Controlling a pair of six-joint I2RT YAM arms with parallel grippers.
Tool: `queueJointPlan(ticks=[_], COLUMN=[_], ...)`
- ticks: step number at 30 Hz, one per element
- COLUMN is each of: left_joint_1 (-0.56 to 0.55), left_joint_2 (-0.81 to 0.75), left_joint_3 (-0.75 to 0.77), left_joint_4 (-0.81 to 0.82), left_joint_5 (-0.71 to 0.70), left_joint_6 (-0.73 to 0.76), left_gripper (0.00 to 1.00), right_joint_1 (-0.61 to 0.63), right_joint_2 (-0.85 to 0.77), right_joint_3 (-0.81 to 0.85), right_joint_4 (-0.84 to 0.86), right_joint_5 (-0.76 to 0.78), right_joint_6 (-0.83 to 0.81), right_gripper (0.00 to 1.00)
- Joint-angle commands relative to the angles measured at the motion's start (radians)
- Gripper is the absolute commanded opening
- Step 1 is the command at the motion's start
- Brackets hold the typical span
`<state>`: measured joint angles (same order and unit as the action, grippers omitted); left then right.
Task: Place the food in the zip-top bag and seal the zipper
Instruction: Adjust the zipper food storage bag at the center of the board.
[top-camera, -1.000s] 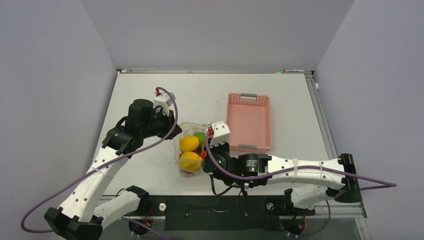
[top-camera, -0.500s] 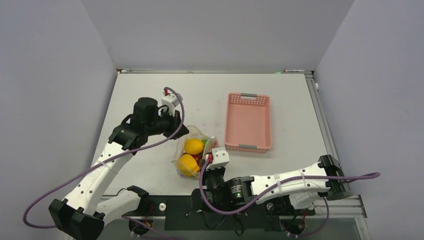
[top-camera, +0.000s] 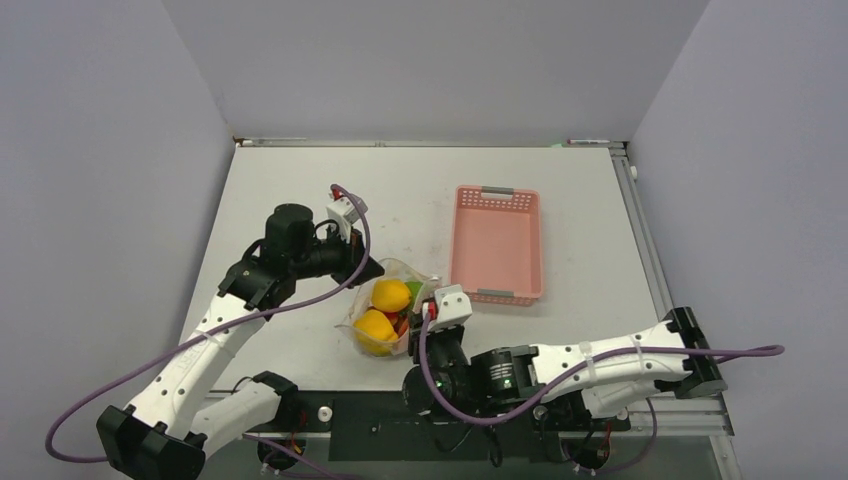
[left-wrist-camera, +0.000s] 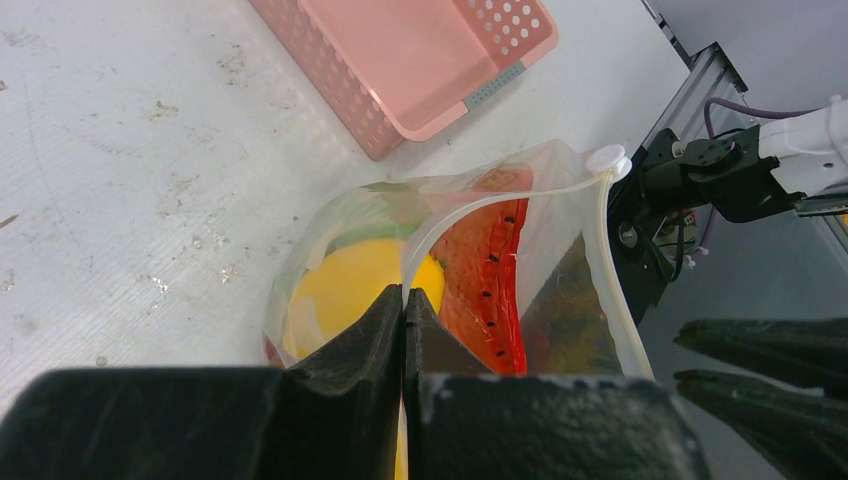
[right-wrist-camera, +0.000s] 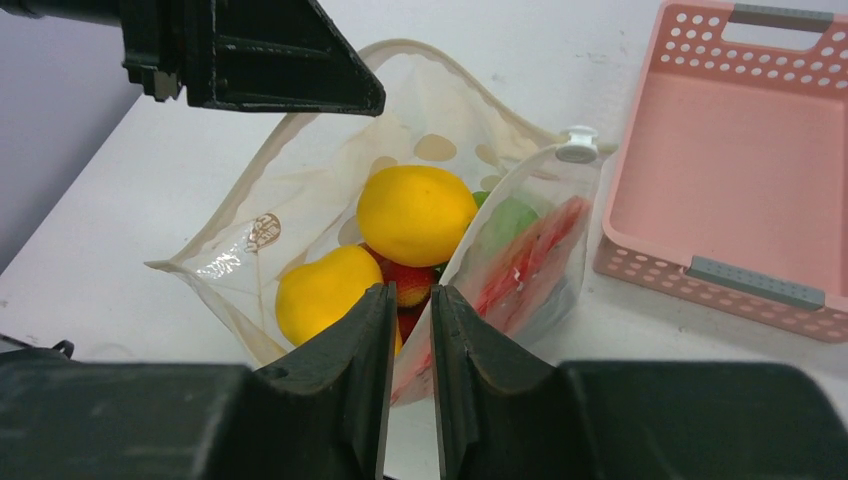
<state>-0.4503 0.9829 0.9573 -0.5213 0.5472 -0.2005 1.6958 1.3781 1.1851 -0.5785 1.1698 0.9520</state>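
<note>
Over the last second, drew the right arm back from beside the pink basket (top-camera: 497, 245) toward the robot's base, and carried the left end effector (left-wrist-camera: 404, 300) nearer the basket's near-left corner. Now holds the zip-top bag (top-camera: 392, 300) with the left one only, just off that same corner on the counter (top-camera: 300, 200). Left end effector clamped tight on the rim at the zipper (left-wrist-camera: 520, 197); right end effector (right-wrist-camera: 411, 292) opening, at the bag's wall on the side away from the basket's far end. Result: mouth spread wider than a second ago, not closed. Inside: lemon (right-wrist-camera: 415, 213), a second yellow piece (right-wrist-camera: 325, 290), red piece (left-wrist-camera: 485, 270), green fruit (right-wrist-camera: 510, 222). Nothing left in the basket, so loading looks finished. Still to do, by the look of it: bring the two rims together and run the white slider (right-wrist-camera: 577, 147) along the strip, which stands apart all the way
</note>
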Motion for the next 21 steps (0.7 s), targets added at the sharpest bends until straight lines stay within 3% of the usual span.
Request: queueJointPlan(ticks=[1, 6, 14, 21], left_joint_1=[-0.007, -0.011, -0.016, -0.051], left_joint_2=[-0.016, -0.004, 0.006, 0.004], left_joint_3=[-0.004, -0.01, -0.014, -0.025], left_joint_4=[0.074, 0.068, 0.062, 0.051], left_joint_5=[0.064, 0.067, 0.072, 0.051], left_joint_6=[0.012, 0.018, 0.021, 0.029], left_gripper=[0.0, 0.0, 0.0, 0.0], right_joint_1=[-0.038, -0.073, -0.257, -0.334], right_joint_2=[-0.135, -0.195, -0.326, -0.349], right_joint_3=[-0.059, -0.045, -0.004, 0.019], right_joint_4=[0.145, 0.107, 0.102, 0.058], right_joint_5=[-0.065, -0.13, -0.475, -0.653], right_joint_6=[-0.225, -0.36, -0.661, -0.865], right_gripper=[0.28, 0.42, 0.51, 0.6])
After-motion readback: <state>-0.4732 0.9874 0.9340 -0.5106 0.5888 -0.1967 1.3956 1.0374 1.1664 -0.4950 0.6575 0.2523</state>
